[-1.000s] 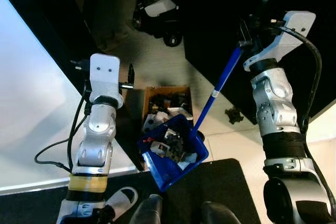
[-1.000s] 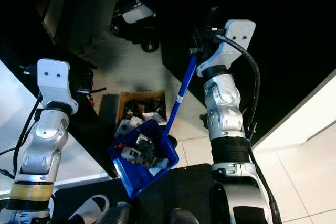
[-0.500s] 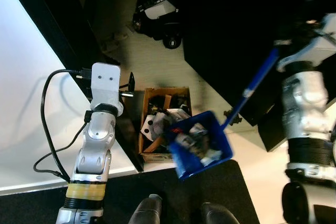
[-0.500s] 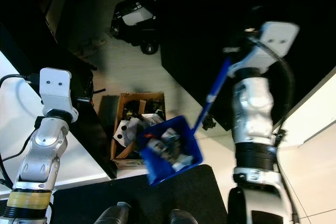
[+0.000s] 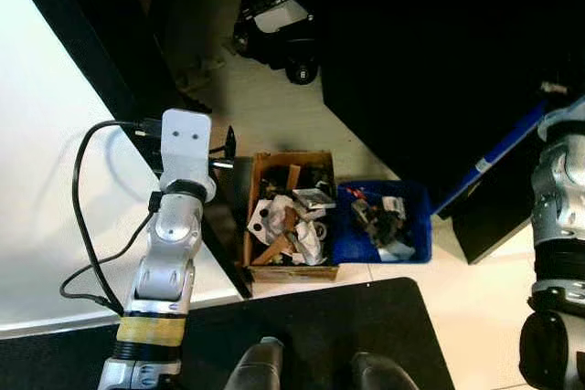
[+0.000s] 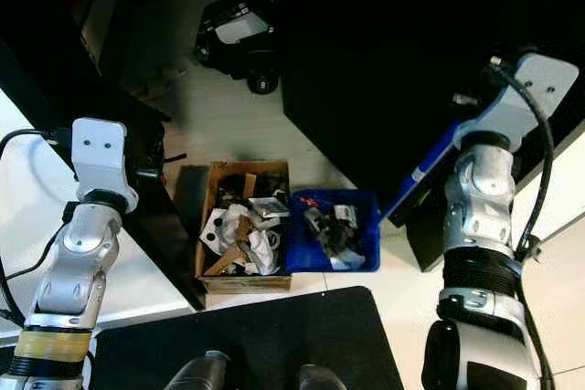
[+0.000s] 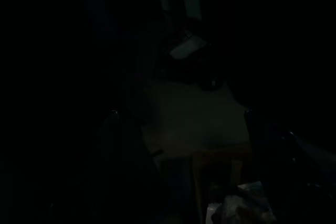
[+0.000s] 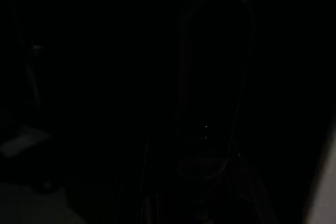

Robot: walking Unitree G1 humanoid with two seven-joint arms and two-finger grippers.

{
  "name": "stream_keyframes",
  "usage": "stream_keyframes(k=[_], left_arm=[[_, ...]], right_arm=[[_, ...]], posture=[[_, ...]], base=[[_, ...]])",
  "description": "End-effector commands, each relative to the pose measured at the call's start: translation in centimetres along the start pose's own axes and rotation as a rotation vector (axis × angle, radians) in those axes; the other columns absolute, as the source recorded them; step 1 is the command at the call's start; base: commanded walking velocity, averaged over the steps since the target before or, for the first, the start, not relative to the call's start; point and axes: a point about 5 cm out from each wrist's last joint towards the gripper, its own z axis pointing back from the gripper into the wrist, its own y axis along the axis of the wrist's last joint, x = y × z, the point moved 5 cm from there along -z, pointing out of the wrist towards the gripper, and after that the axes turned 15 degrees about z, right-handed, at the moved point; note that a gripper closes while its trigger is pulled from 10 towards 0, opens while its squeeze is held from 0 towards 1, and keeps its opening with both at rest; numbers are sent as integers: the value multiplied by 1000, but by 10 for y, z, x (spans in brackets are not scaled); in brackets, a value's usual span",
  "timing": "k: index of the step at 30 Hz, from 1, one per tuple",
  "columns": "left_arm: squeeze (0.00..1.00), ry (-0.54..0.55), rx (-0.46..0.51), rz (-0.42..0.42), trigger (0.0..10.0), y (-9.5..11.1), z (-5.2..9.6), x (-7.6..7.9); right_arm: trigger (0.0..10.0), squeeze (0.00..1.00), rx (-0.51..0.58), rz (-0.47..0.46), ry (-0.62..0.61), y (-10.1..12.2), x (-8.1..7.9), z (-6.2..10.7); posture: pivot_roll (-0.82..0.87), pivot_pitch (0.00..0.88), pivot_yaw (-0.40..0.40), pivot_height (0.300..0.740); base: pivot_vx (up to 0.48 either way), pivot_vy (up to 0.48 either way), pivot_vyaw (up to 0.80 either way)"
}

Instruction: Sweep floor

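Blue dustpan (image 6: 331, 230) held off the floor, below right end effector (image 6: 471, 98)

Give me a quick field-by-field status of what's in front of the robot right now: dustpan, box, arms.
dustpan: blue dustpan held above the floor, full of debris, right beside the box
handle: long blue handle angling up toward the right arm
box: cardboard box packed with trash, left of the dustpan
left tool: raised left of the box, holding nothing
right tool: holding the dustpan handle
mat: black mat nearest the robot
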Motion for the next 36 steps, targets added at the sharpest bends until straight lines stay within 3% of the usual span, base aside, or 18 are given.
stream_keyframes(k=[1,9,13,22,28,30,33,36], left_arm=[[0,72,-53,-27,10000,-13,5,-24],[0,69,-60,-31,10000,-16,6,-24],[0,60,-61,-33,10000,-16,5,-22],[0,50,-62,-31,10000,-17,4,-18],[0,49,-62,-32,10000,-17,4,-19],[0,52,-64,-32,10000,-18,6,-20],[0,53,-66,-32,10000,-19,6,-20],[0,51,-70,-33,10000,-20,6,-20]], right_arm=[[10000,0,-12,64,-4,-8,4,2],[10000,0,5,63,-33,-7,14,0],[10000,0,60,61,-64,7,34,-9],[10000,0,140,-8,-73,31,47,-16],[10000,0,122,73,-57,27,50,-18],[10000,0,107,115,-69,21,60,-16],[10000,0,113,105,-87,21,65,-16],[10000,0,113,33,-117,23,71,-17]], posture=[[13,94,15,740],[12,93,15,740],[6,91,18,740],[-2,88,19,740],[-1,89,17,740],[1,95,17,740],[0,96,18,740],[-4,97,20,740]], base=[[0,0,0],[0,0,0],[0,0,0],[0,0,0],[0,0,0],[0,0,0],[0,0,0],[0,0,0]])
